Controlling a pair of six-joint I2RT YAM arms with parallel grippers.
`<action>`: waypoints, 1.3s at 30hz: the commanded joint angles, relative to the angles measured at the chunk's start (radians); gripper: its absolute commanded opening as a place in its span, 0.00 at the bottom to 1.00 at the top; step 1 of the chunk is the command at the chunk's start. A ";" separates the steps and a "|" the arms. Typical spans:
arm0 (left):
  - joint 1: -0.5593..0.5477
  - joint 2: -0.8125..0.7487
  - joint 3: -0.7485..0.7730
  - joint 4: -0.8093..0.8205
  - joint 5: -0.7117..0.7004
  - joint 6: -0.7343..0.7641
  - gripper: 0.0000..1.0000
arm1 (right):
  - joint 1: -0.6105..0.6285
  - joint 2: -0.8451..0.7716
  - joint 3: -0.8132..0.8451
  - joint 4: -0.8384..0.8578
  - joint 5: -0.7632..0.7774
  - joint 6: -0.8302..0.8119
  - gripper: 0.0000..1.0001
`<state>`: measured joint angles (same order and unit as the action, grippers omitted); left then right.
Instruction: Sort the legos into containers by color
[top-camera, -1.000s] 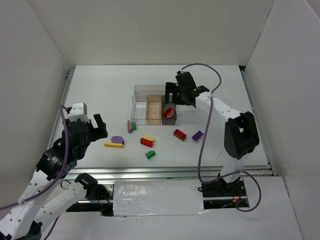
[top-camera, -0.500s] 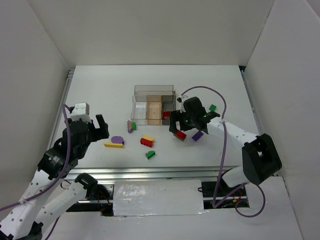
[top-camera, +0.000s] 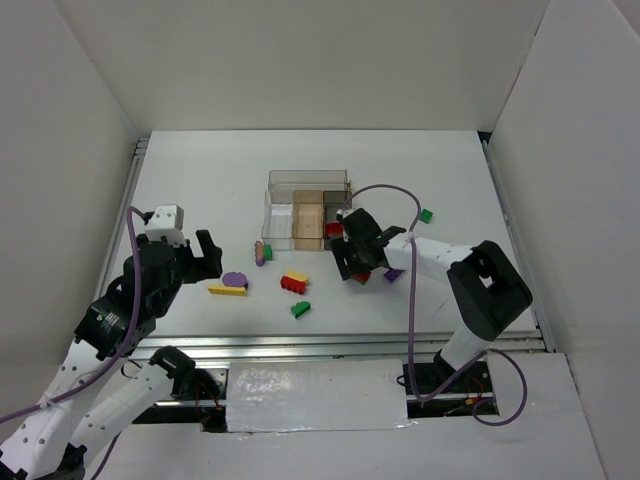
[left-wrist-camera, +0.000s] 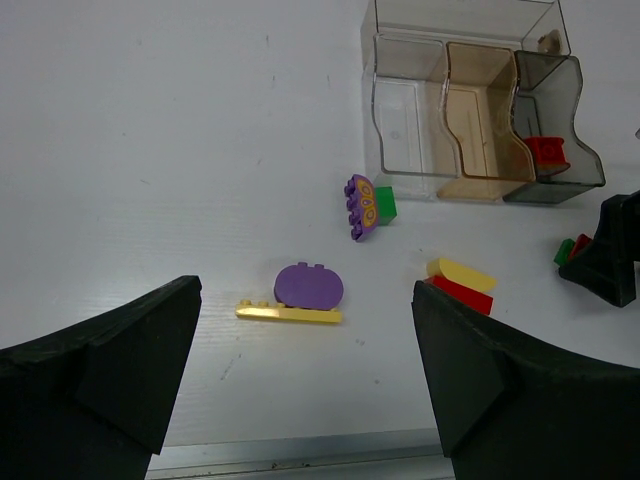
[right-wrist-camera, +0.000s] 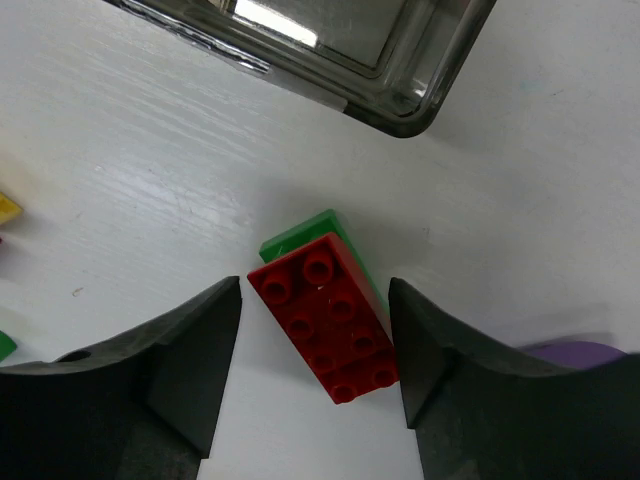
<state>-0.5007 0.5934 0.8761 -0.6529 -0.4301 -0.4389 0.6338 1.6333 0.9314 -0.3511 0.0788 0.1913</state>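
My right gripper (top-camera: 358, 264) is low over the table just in front of the containers (top-camera: 308, 205). Its jaws stand either side of a red lego brick (right-wrist-camera: 325, 315) stacked on a green one (right-wrist-camera: 318, 231), with a narrow gap showing only on the left side. My left gripper (top-camera: 195, 262) hangs wide open and empty above the table's left part. Ahead of it lie a purple oval lego (left-wrist-camera: 309, 285) on a yellow plate (left-wrist-camera: 288, 314). One red lego (left-wrist-camera: 547, 150) sits in the dark-tinted bin.
Loose on the table are a purple and green pair (top-camera: 263, 251), a yellow and red pair (top-camera: 295, 281), a green piece (top-camera: 300, 309), a purple brick (top-camera: 393, 274) and a small green piece (top-camera: 426, 214). The dark bin's corner (right-wrist-camera: 400, 60) is just beyond my right fingers.
My right arm left the dark bin, dropped to the table and its jaws narrowed around the red brick. The left arm hardly moved.
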 joint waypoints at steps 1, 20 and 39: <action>0.005 0.002 -0.008 0.047 0.027 0.032 1.00 | 0.015 -0.016 0.038 0.000 0.062 0.014 0.67; 0.005 0.005 0.044 0.087 0.278 0.017 1.00 | 0.076 -0.401 0.030 0.019 -0.259 0.210 0.00; -0.001 0.112 -0.144 0.952 1.159 -0.288 0.89 | 0.110 -0.503 -0.077 1.020 -0.926 0.686 0.00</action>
<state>-0.4999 0.7059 0.7448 0.1234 0.6418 -0.6724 0.7204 1.1206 0.8337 0.5243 -0.7887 0.8349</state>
